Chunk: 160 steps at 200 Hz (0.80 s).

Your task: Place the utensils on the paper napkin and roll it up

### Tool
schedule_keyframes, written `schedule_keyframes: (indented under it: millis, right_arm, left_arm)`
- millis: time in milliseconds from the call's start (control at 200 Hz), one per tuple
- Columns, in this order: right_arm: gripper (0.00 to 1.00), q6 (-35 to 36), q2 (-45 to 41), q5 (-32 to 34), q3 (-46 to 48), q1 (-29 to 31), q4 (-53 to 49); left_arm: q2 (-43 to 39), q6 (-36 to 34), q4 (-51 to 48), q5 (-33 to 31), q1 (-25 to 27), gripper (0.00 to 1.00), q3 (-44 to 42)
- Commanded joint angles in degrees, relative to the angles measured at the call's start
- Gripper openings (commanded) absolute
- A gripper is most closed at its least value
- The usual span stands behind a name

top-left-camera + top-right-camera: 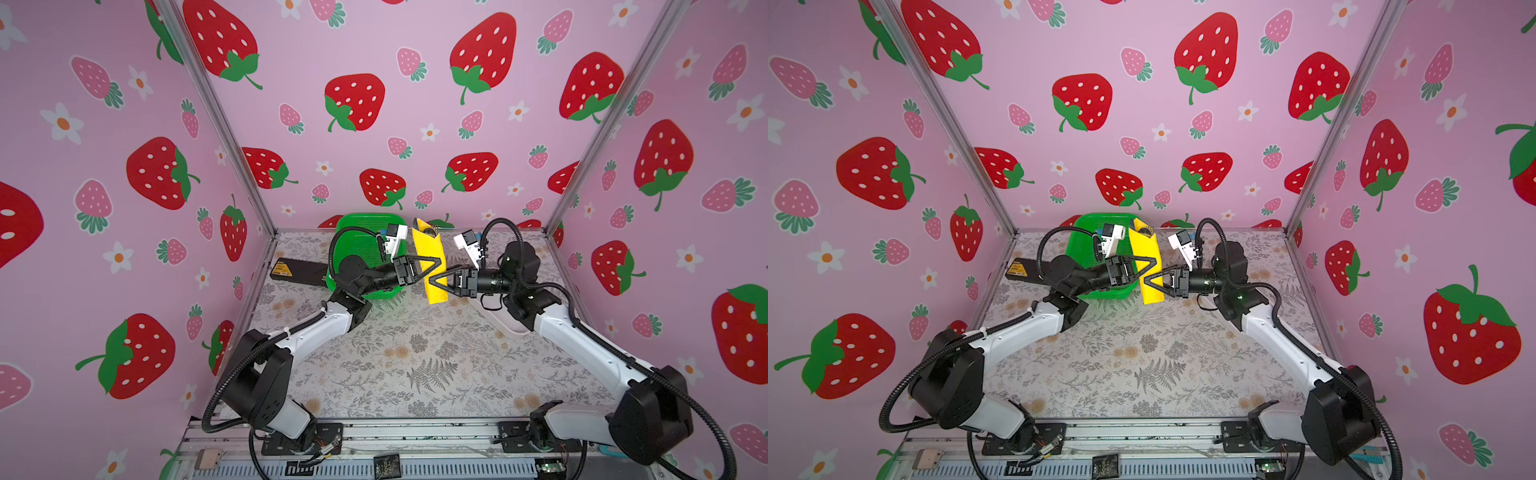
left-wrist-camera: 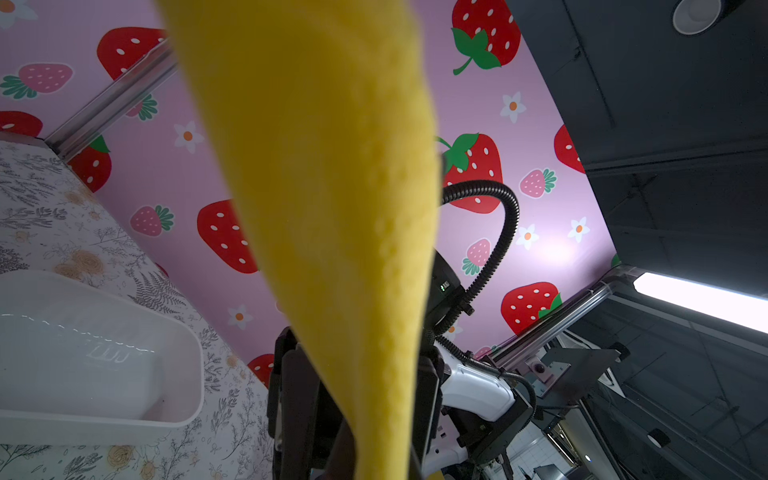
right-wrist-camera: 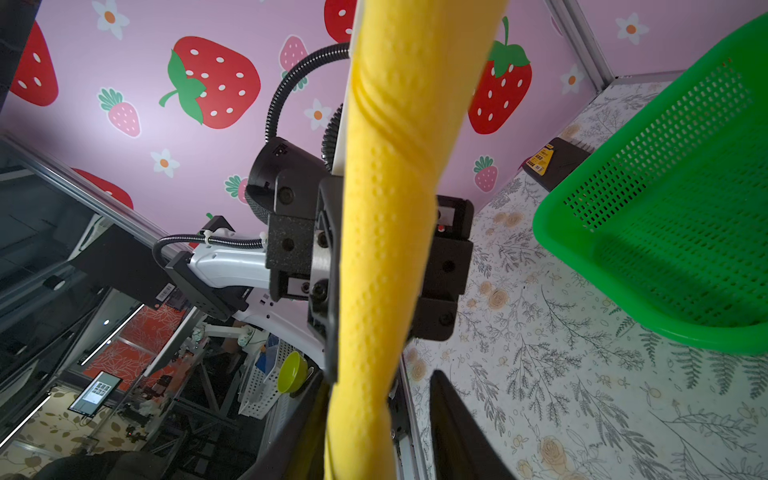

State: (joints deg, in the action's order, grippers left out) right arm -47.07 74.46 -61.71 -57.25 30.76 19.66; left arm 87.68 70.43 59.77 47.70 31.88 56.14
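Observation:
The yellow paper napkin (image 1: 428, 249) (image 1: 1144, 253) is rolled into a long tube and held off the table, tilted, with its upper end toward the back wall. A dark bit of the utensils (image 1: 433, 230) peeks from that open end; the rest is hidden inside. My left gripper (image 1: 437, 261) (image 2: 365, 415) is shut on the roll (image 2: 332, 187) near its middle. My right gripper (image 1: 430, 279) (image 3: 378, 436) straddles the roll (image 3: 386, 228) lower down. It is open: one finger touches the paper, and the other finger (image 3: 457, 436) stands clear with a gap.
A green perforated basket (image 1: 357, 232) (image 3: 665, 208) stands at the back, left of the roll. A white oblong dish (image 2: 104, 353) (image 1: 505, 326) lies under the right arm. A black box (image 1: 297, 271) sits by the left wall. Strawberry-print walls close in three sides.

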Motion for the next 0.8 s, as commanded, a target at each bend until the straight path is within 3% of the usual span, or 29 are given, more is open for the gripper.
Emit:
schedule_keyframes:
  millis: [0,185,495,795]
  right_arm:
    - [0.32,-0.5,-0.1,-1.3,-0.6,0.3,2.5]
    - [0.19,-0.5,-0.6,-0.5,0.0,0.3,2.3]
    - [0.11,0.1,-1.5,1.5,0.0,0.4,2.0]
    - [0.08,5.8,-3.3,6.7,-1.2,0.5,-3.9]
  left_arm:
    - [-0.3,0.9,4.4,1.4,0.2,0.0,2.7]
    - [-0.3,0.4,3.6,1.1,0.2,0.0,2.5]
    - [-0.7,-1.8,0.1,1.2,0.2,0.05,2.7]
    - [-1.7,-4.8,-4.3,0.1,0.2,0.38,1.7]
